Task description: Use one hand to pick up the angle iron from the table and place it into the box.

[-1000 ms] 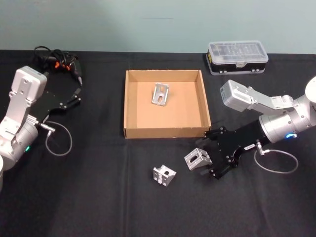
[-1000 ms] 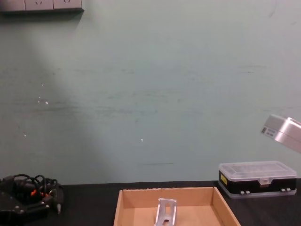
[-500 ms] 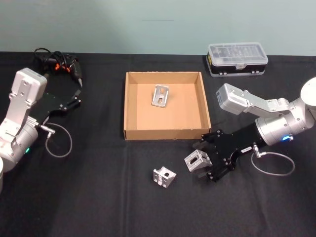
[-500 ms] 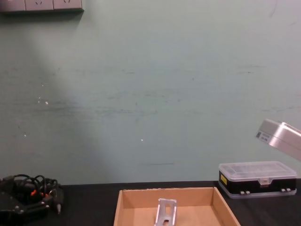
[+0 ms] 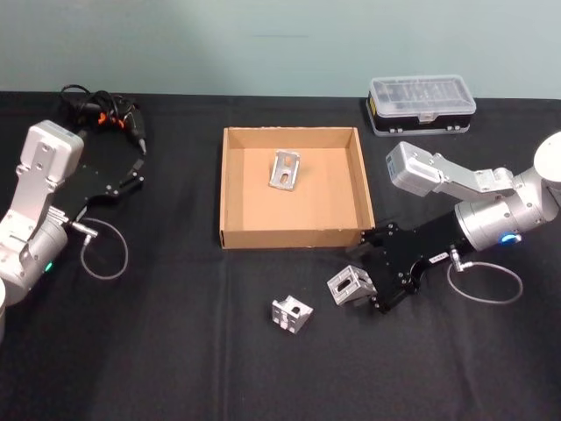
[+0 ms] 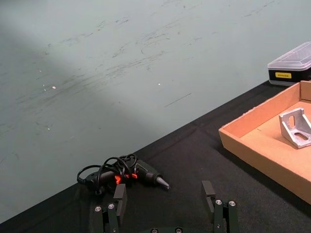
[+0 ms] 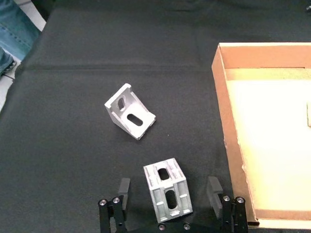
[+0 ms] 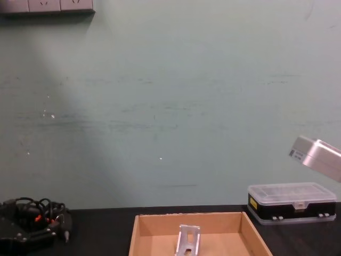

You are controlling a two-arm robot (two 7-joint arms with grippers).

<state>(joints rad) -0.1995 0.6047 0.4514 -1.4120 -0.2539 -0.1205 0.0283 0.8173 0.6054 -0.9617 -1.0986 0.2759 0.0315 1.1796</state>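
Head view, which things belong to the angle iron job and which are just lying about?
Job: right gripper, open around one angle iron; second angle iron on the table; third angle iron in the box.
Lying about: clear-lidded case; cable clump; parked left gripper, open.

Right arm (image 5: 421, 171) silver-white — black blocky end effector (image 5: 359, 283), grey cable loop (image 5: 486, 302), blue light (image 5: 509, 239).

Soft, even light, perhaps from overhead, lays a paler band across the wall (image 8: 170, 106) and only faint shadows.
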